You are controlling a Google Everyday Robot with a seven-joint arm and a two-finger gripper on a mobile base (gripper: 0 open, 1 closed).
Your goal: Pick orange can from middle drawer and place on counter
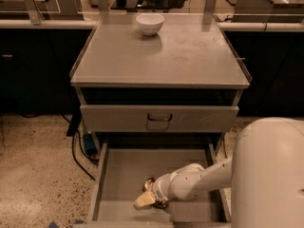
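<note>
Orange can (149,184) lies near the front of the open middle drawer (118,172), mostly hidden by the pincer (148,198), which is right against it. The pincer has not yet closed on it, and you cannot tell which way the can's long axis runs. Expect a light, thin-walled, slick cylinder. Take it across the mid-body, gently, or it may dent or slip.

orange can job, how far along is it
Done: the middle drawer stands open and the arm reaches into it. In hand: the gripper is low at the orange can on the drawer floor; it has no grip yet. Left: lifting the can out and setting it on the counter, where a white bowl sits near the back.
</note>
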